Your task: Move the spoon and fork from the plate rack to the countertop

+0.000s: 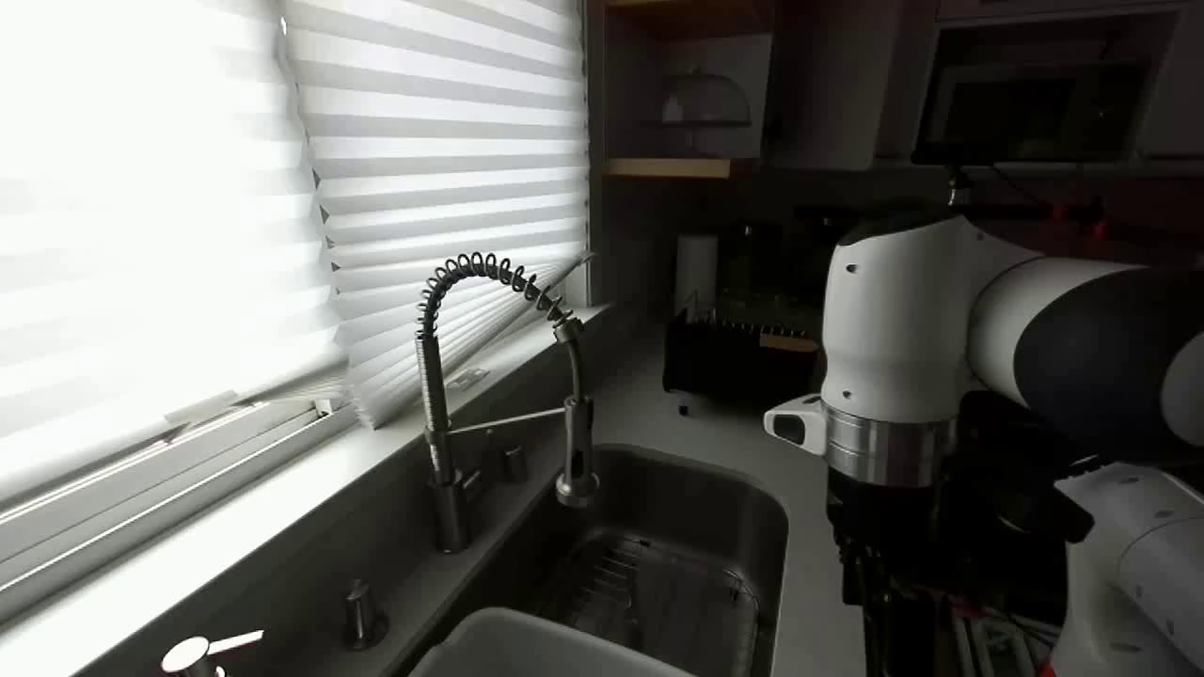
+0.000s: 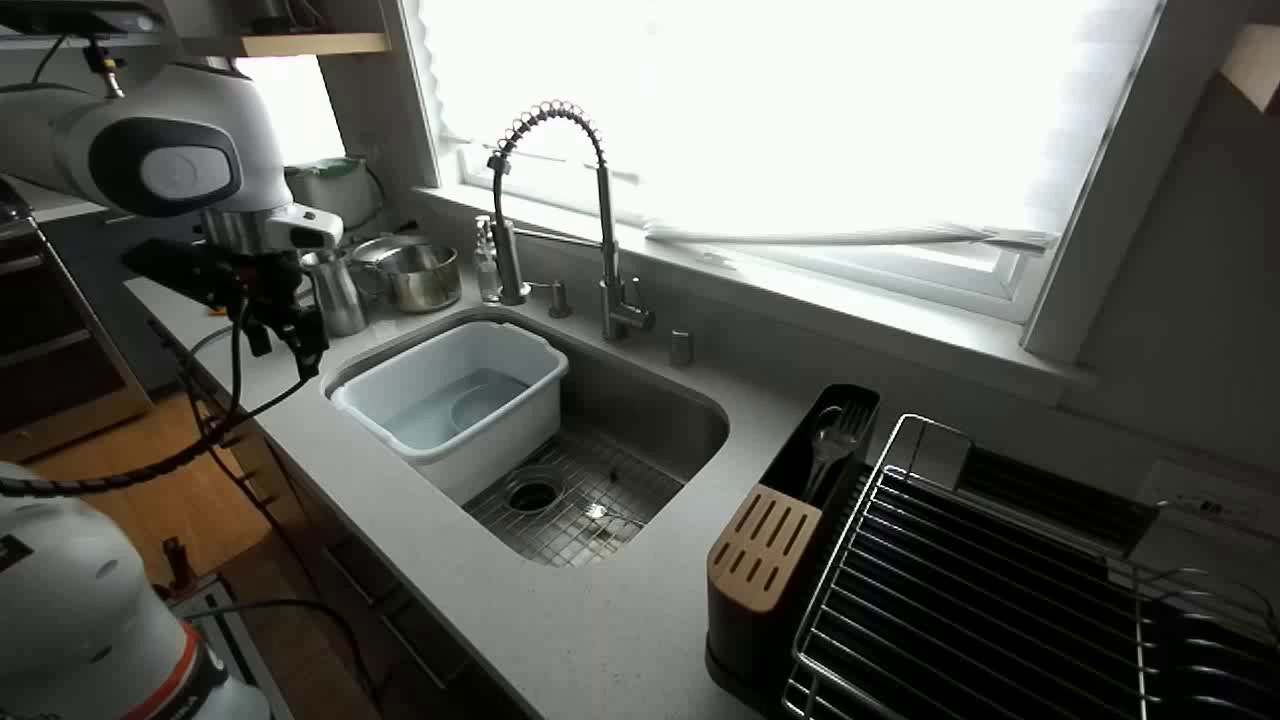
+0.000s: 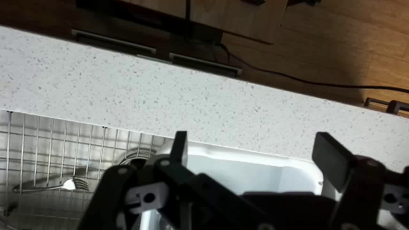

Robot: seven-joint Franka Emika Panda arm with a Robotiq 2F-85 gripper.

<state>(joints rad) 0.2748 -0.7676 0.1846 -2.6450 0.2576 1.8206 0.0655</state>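
Note:
The plate rack (image 2: 868, 520) stands right of the sink in an exterior view; it is a dark shape (image 1: 738, 362) in an exterior view. Its black side caddy holds a fork (image 2: 850, 428) and a rounded utensil (image 2: 826, 440), perhaps the spoon, upright and close together. Another fork (image 3: 68, 184) lies on the sink's wire grid in the wrist view. The pale countertop (image 2: 600, 625) runs in front of the sink and across the wrist view (image 3: 143, 92). My gripper (image 3: 252, 150) (image 2: 285, 355) is open and empty, fingers wide apart, above the tub and counter edge, far from the rack.
A white tub (image 2: 500, 440) sits in the steel sink basin (image 2: 650, 420). The spring faucet (image 2: 608, 230) rises behind the sink. Metal pots (image 2: 425, 280) and a pitcher (image 2: 340, 295) stand near the gripper. A slotted wooden block (image 2: 765, 545) tops the caddy's front.

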